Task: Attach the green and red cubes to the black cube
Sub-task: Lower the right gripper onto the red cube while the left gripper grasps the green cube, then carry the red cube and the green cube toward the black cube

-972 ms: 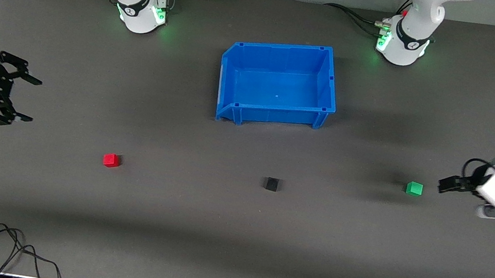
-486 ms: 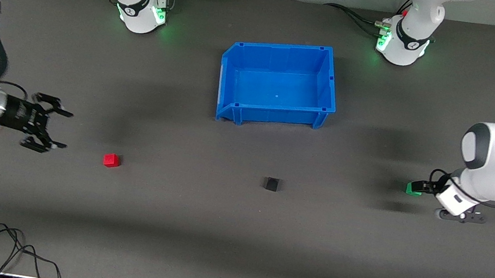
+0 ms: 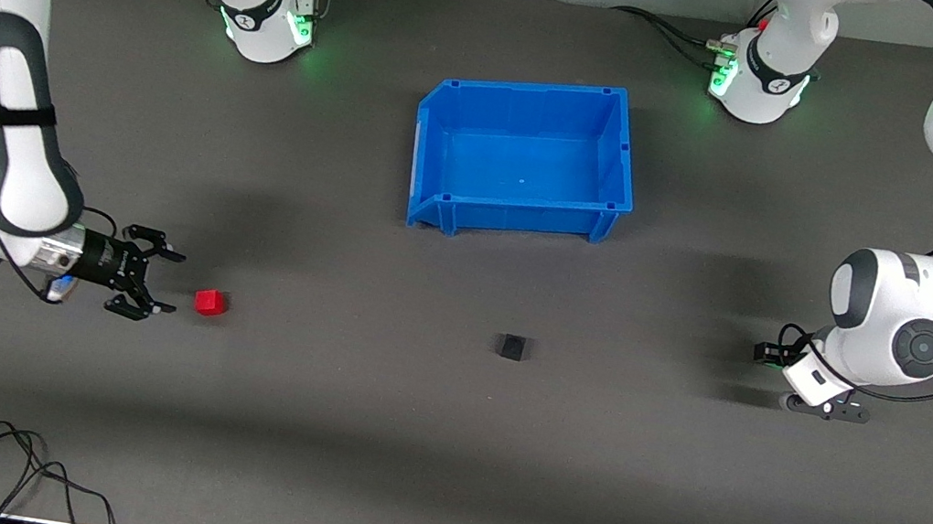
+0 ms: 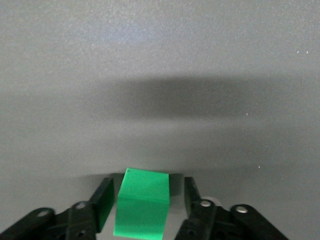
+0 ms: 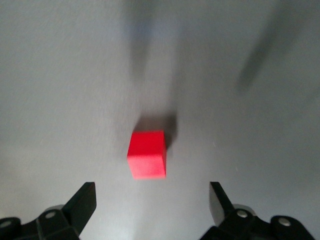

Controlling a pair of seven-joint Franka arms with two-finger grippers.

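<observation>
Two grippers low at the table. Left gripper [image 4: 143, 207] spread around green cube [image 4: 141, 209], fingers [image 4: 103, 202] not touching it. Right gripper [image 3: 160, 283] wide open just beside red cube [image 3: 210, 302]. Black cube [image 3: 513, 347] sits between them, nearer the camera than blue bin [image 3: 434, 142].

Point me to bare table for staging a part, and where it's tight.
Free: the mat between red cube and black cube, and between black cube and green cube. The blue bin floor is bare too. Tight: right hand, open, beside the red cube; left hand open around the green.
</observation>
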